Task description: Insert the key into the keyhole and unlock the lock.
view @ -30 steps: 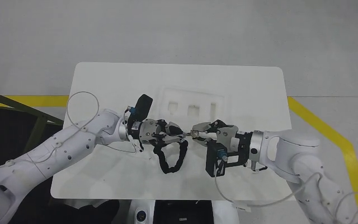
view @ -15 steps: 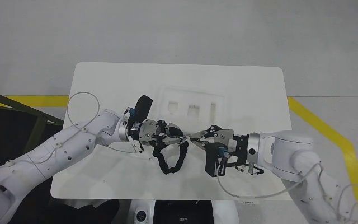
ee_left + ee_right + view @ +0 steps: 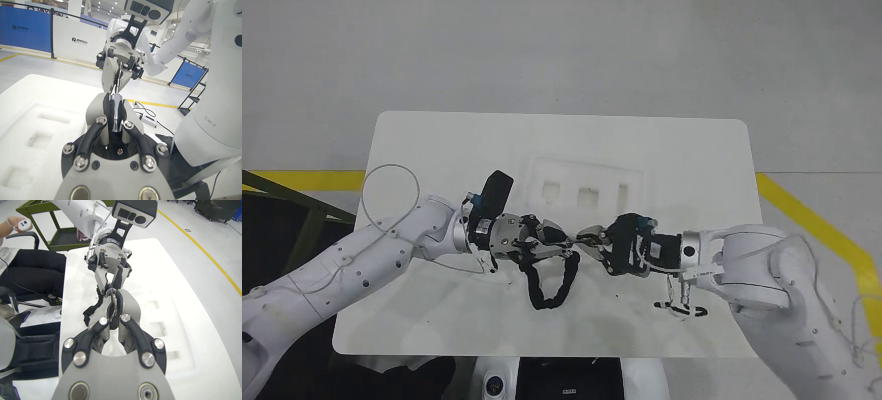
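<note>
The left gripper (image 3: 115,99), fingers pinching the chrome cylinder lock (image 3: 115,115) with its black sleeved cable loop (image 3: 547,285), is level above the white table (image 3: 692,160). Facing it head-on, the right gripper (image 3: 114,295) has its fingers pinching the flat silver key (image 3: 114,304), tip at the keyhole (image 3: 110,292).

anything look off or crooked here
Nothing stands out. The key in the right gripper runs in line into the end of the lock held by the left gripper; the black cable droops loosely below.
</note>
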Controlling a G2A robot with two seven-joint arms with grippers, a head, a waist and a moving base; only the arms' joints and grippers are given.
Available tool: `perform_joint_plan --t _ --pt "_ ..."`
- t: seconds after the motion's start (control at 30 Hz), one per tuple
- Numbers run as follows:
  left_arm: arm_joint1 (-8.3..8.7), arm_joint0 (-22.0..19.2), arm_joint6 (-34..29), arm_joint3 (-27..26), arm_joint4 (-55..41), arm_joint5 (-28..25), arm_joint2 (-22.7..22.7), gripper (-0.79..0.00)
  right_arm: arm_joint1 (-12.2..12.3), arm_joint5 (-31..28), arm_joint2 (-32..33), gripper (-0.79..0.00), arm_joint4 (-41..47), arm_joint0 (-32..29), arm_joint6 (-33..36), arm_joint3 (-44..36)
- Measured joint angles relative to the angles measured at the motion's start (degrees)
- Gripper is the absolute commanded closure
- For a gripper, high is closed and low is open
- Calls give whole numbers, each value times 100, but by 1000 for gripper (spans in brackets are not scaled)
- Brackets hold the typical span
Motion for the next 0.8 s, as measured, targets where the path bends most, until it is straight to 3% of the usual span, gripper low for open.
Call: perform_joint_plan --t 0.17,0.2,0.23,0.27,0.5,0.63,0.8 --pt "8 0 -19 -8 18 0 0 0 12 383 -5 0 357 -38 117 25" --pt "10 -1 -19 -10 20 0 0 0 16 407 -6 -274 381 -47 132 14" --pt "11 -3 -22 -9 22 0 0 0 19 413 -11 -634 395 -56 143 5" --pt "13 -8 -31 -4 29 0 0 0 23 408 -26 -785 402 -66 155 -3" --pt "69 -36 -80 283 120 -1 -113 0 48 291 -36 -785 329 -89 112 34" --pt "175 21 -420 628 287 35 -298 0 73 145 78 -785 168 -196 -88 92" --pt "371 325 -622 739 251 526 -633 0 108 26 341 -785 -251 -462 -598 236"
